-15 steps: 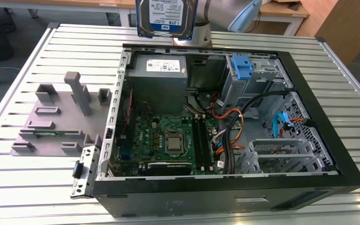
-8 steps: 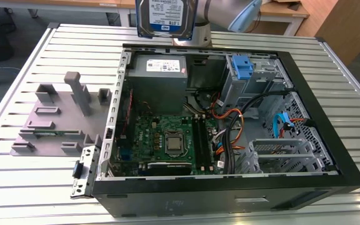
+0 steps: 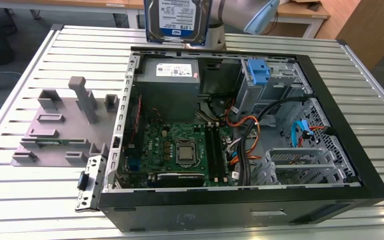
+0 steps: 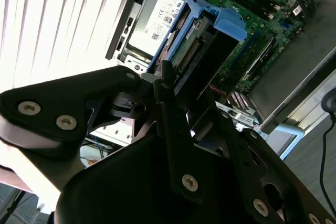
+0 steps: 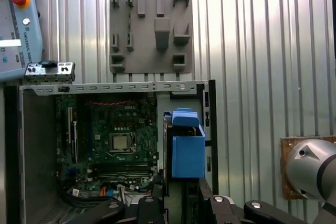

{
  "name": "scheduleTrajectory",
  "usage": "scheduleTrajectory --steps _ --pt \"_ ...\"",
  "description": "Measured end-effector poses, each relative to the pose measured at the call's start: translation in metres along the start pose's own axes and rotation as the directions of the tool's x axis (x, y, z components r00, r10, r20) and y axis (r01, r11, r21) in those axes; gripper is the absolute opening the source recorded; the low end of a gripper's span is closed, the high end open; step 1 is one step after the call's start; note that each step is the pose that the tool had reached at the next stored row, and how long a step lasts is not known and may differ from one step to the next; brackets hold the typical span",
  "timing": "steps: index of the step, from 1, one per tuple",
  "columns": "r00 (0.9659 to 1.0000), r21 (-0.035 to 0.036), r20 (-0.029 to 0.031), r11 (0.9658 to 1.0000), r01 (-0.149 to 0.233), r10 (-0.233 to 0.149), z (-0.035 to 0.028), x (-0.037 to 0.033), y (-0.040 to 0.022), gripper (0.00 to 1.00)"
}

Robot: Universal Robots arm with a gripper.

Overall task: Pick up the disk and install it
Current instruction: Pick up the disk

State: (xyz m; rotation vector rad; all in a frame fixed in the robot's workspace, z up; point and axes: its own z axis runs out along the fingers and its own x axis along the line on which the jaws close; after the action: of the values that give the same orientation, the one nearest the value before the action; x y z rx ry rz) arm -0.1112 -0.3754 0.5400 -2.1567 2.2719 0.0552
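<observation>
Computer case point(image 3: 352, 165) open on top, metal bay point(image 3: 282, 82) beside blue latch piece point(image 3: 257, 71) open from above, power-supply box point(image 3: 168, 75) near alongside, cables point(image 3: 245, 135) crossing mid-case, disk point(image 3: 177, 20) clear above far wall, grey fixture point(image 3: 52, 125) on tabletop point(image 3: 18, 200) apart from case.

We log an open tower case point(image 3: 245, 207) lying on its side on a slatted metal table point(image 3: 25, 200). Inside we see a green motherboard point(image 3: 178, 150), a grey power supply point(image 3: 168, 75), and a blue latch point(image 3: 257, 70) near that supply. Orange cables point(image 3: 253, 124) run beside a perforated cage point(image 3: 299, 162). A grey fixture plate point(image 3: 48, 136) rests on the table, just beside the case at the exterior view's left.
</observation>
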Motion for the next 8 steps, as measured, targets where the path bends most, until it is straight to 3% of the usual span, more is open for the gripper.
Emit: scheduleTrajectory --steps 8 --pt "1.0000 0.0000 0.0000 1.0000 0.002 -0.002 0.0002 0.0085 -0.0004 0.35"
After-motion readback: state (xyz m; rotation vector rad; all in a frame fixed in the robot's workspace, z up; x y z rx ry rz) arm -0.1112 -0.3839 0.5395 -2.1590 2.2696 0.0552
